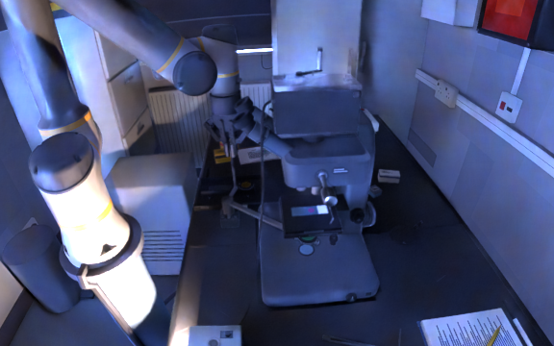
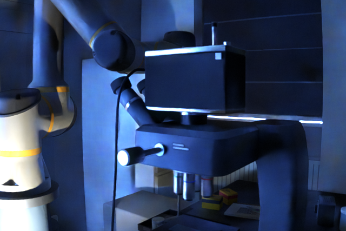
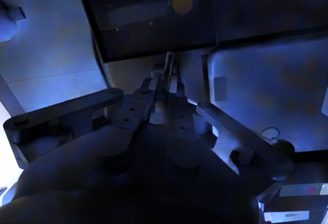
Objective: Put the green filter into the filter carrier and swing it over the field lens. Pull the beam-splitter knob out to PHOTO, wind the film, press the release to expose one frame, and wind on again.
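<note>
The plunger end of the cable release (image 3: 160, 105) sits between my gripper's fingers (image 3: 164, 83), which are closed on it, to the left of the microscope's eyepieces (image 1: 238, 111). Its black cable (image 2: 117, 150) hangs down from there past the microscope head. The camera box (image 1: 316, 103) sits on top of the microscope with its wind lever (image 1: 308, 72) on its upper face. The beam-splitter knob (image 2: 124, 157) stands pulled out from the head's side. A green filter (image 3: 283, 147) shows in a carrier near the base. The field lens (image 1: 307, 249) lies on the base below the stage.
A grey cabinet (image 1: 157, 202) stands left of the microscope, and small yellow boxes (image 2: 219, 197) sit on the bench behind it. A slide with a pink spot (image 1: 309, 210) rests on the stage. Papers with a pencil (image 1: 472, 329) lie at the front right.
</note>
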